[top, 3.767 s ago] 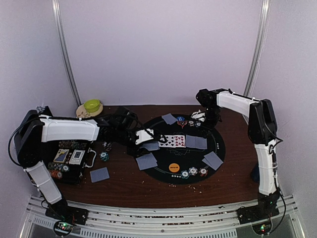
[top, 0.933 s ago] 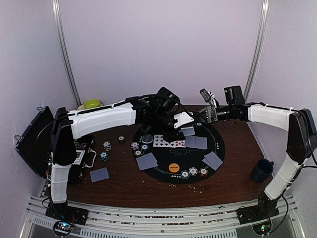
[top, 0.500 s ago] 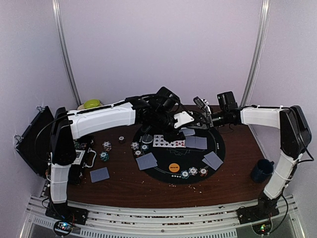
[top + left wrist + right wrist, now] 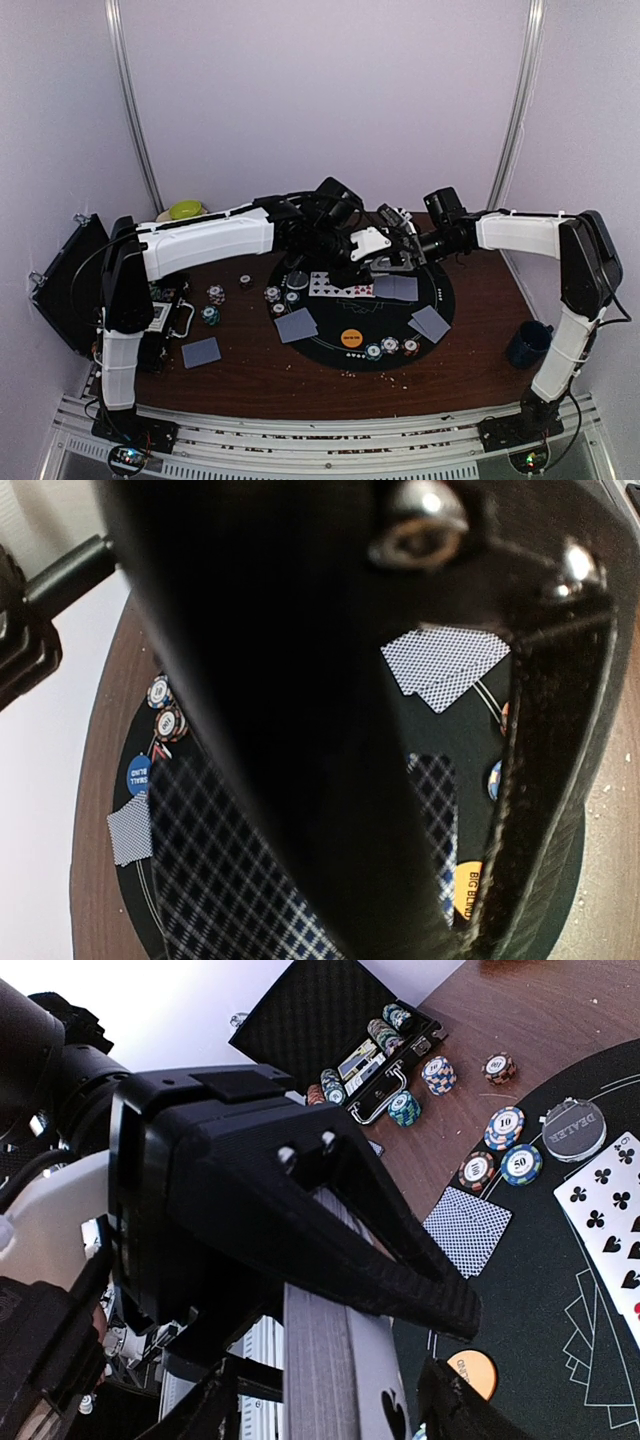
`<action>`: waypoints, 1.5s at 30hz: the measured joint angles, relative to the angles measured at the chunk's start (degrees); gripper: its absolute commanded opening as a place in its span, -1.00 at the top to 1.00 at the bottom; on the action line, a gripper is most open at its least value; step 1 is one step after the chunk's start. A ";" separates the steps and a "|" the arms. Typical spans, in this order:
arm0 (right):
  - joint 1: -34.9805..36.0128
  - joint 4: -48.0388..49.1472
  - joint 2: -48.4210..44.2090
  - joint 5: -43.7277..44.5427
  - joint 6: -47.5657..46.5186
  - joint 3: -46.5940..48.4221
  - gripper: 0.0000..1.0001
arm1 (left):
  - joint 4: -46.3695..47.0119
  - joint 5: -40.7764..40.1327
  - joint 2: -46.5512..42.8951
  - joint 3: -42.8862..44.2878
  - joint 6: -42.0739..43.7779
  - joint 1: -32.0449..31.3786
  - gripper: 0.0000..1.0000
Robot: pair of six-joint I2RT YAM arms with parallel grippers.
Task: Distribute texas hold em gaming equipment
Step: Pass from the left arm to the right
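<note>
Brown wood fills the near side of the table (image 4: 300, 385), and on it, left of centre, lies a single face-down card (image 4: 201, 352). Further in begins the round black mat (image 4: 447, 290). At its near rim sits a row of chips (image 4: 391, 347), with the orange disc (image 4: 351, 338) just beside them on the left. A little beyond, the left-hand cards (image 4: 296, 324) lie face down at the mat's left edge and the right-hand cards (image 4: 430, 322) lie face down towards its right side.

Off the mat at the right stands a dark blue mug (image 4: 527, 345). At the left the black chip case (image 4: 150, 322) lies open, with loose chips (image 4: 212, 305) on the wood between it and the mat.

Midway across the mat runs a line of face-up cards (image 4: 340, 285). A grey dealer disc (image 4: 573, 1128) and a cluster of chips (image 4: 500, 1147) sit to their left, and more face-down cards (image 4: 397, 288) to their right.

Above the far part of the mat the two grippers are close together. The left gripper (image 4: 372, 255) pinches a deck of cards (image 4: 325, 1355) between its black fingers (image 4: 400, 1260). The right gripper (image 4: 328, 1415) has its fingertips (image 4: 452, 1405) spread, one on either side of that deck. Whether they touch it I cannot tell.

Far left, a green bowl (image 4: 185, 210) sits by the wall.
</note>
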 measured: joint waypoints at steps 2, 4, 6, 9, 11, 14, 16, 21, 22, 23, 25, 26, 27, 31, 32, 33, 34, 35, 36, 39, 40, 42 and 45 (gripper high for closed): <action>-0.17 -0.79 0.02 0.00 -0.79 0.31 -0.25 | 0.00 0.00 0.00 0.00 0.00 0.00 -0.11; -0.31 -1.70 0.02 0.00 -1.53 0.48 -0.22 | 0.02 0.02 0.00 -0.07 0.00 0.00 -0.11; -0.50 -2.38 0.02 0.00 -2.12 0.63 -0.15 | 0.07 0.02 0.00 -0.28 0.00 0.00 -0.11; -0.92 -2.95 0.04 0.02 -2.67 0.81 0.04 | 0.07 0.04 0.00 -0.74 0.00 0.00 -0.11; -1.01 -3.21 0.04 -0.02 -2.97 0.94 0.13 | 0.09 0.07 0.00 -1.05 0.00 0.00 -0.11; -1.05 -3.43 0.20 -0.17 -3.17 1.01 0.18 | 0.09 0.13 0.00 -1.11 0.02 0.00 -0.11; -1.03 -3.58 0.35 -0.22 -3.19 1.03 0.20 | 0.13 0.15 0.00 -1.11 0.00 0.00 -0.11; -0.72 -3.76 0.92 -0.20 -3.37 1.07 0.63 | 0.13 0.15 0.00 -1.11 0.00 -0.11 -0.11; -0.68 -3.80 1.07 -0.13 -3.37 1.09 0.72 | 0.07 0.20 0.00 -1.11 0.00 -0.11 -0.11; -0.68 -4.00 1.29 -0.15 -3.26 1.11 0.81 | 0.00 0.20 0.00 -1.11 0.02 -0.13 -0.11; -0.68 -4.42 1.53 0.15 -2.67 1.33 1.00 | -0.20 -0.04 0.00 -1.11 0.02 -0.26 -0.12; -0.66 -4.57 1.55 0.15 -2.75 1.40 1.00 | -0.33 -0.37 0.00 -1.11 0.02 -0.39 -0.15; -0.63 -4.81 1.55 0.22 -2.47 1.42 1.00 | -0.50 -0.42 0.00 -1.11 0.02 -0.44 -0.22; -0.61 -4.74 1.55 -0.94 -2.36 1.60 1.00 | -0.52 -0.44 0.00 -1.11 0.07 -0.50 -0.91; -0.66 -4.52 1.55 -1.14 -2.29 1.62 1.00 | -0.46 -0.46 0.00 -1.11 0.48 -0.50 -0.95; -0.76 -4.31 1.55 -1.14 -2.21 1.64 1.00 | -0.37 -0.48 0.00 -1.11 0.20 -0.50 -0.96; -0.85 -4.11 1.55 -1.18 -2.01 1.64 1.00 | -0.24 -0.50 0.00 -1.11 -0.02 -0.50 -0.96; -1.14 -3.69 1.51 -1.29 -1.46 1.62 1.00 | -0.20 -0.55 0.00 -1.11 -0.02 -0.50 -0.96; -1.66 -3.08 1.49 -1.42 -0.92 1.55 1.00 | -0.17 -0.66 0.00 -1.20 -0.02 -0.50 -0.95; -4.46 -1.03 1.18 -1.70 0.63 0.76 1.00 | 0.68 -1.14 0.00 -1.53 0.07 -0.46 -0.96; -5.35 -0.87 1.03 -1.95 0.98 0.37 1.00 | 1.33 -1.27 0.00 -1.68 0.07 -0.33 -0.96; -7.21 -0.76 0.44 -1.95 1.62 -0.39 1.00 | 2.49 -1.46 -0.11 -2.32 0.07 0.20 -0.96; -11.34 -0.09 -0.79 -1.05 2.34 -1.42 1.00 | 3.17 -1.73 -1.33 -4.39 0.11 1.57 -0.96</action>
